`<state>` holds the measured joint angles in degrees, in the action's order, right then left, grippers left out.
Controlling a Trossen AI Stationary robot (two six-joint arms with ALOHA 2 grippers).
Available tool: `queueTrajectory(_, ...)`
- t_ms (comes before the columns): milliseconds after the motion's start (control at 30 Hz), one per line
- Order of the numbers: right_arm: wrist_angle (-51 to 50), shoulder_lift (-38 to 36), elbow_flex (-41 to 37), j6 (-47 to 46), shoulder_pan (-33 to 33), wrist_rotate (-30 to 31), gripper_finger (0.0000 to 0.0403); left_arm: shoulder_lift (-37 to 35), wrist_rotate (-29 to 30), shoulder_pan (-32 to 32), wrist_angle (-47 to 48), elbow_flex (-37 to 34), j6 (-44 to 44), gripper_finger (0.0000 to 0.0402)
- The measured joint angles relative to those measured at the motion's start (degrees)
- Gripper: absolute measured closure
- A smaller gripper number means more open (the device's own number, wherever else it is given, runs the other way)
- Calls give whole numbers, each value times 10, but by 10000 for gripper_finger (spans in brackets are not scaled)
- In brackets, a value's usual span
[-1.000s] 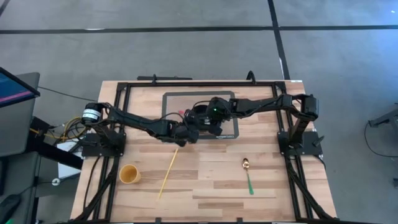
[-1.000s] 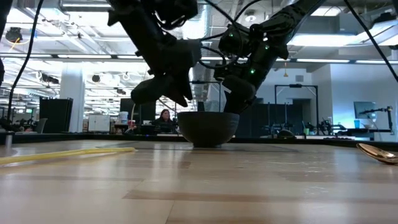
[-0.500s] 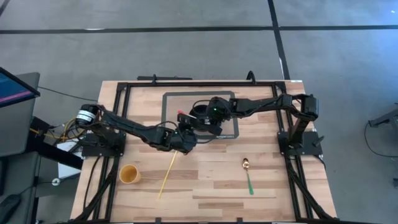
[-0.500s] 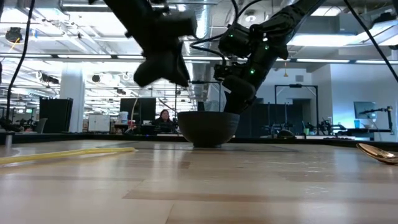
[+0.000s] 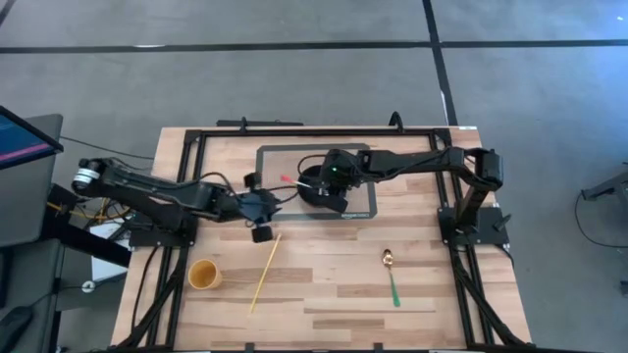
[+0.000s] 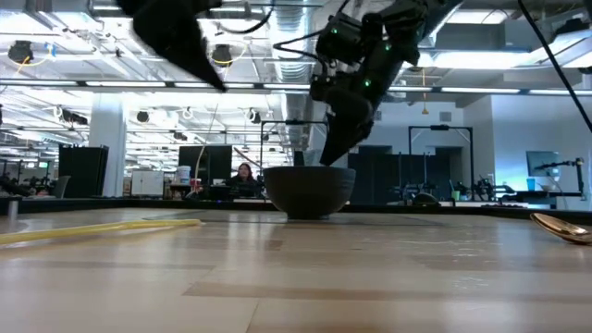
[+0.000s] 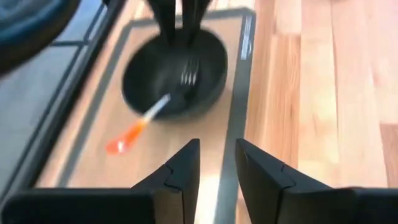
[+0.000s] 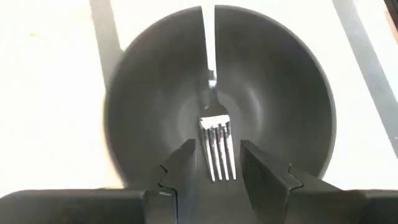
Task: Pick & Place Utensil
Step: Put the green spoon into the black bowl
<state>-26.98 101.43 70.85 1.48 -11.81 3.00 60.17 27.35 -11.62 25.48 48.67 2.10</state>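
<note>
Around your table (image 5: 334, 294) of pale wood planks, grey floor (image 5: 245, 78) is showing, crossed by dark lines (image 5: 196, 46). A monitor (image 5: 25, 137) with a lit screen is sitting at the left edge. Looking level across the tabletop, you are seeing a wide hall: ceiling lights (image 6: 55, 85) are glowing in long rows, white columns (image 6: 108, 148) are standing at left, and a person (image 6: 245, 173) is sitting far back among desks.

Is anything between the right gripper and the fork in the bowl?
Nothing visible. The right gripper hangs open directly over the fork, whose tines lie in the black bowl. The left gripper is off to the side, clear of the bowl.
</note>
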Motion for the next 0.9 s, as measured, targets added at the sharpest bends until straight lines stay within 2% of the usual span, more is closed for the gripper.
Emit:
queueTrajectory(133, -64, -2, 41, -3, 10, 1, 285, -42, -5, -3, -43, -79, 54, 304)
queueTrajectory(267, -148, -33, 88, -32, 26, 41, 285, -69, -13, -11, -136, -141, 62, 304)
queueTrajectory(400, -210, -92, 103, -51, 53, 92, 285, -81, -14, -12, -196, -177, 59, 304)
queueTrajectory(533, -246, -155, 102, -99, 83, 96, 285, -81, -15, -12, -202, -187, 58, 304)
queueTrajectory(667, -235, -202, 68, -141, 114, 98, 285, -81, -15, -12, -205, -187, 58, 304)
queueTrajectory(900, -238, -245, -39, -282, 188, 139, 285, -81, -12, -12, -221, -187, 59, 304)
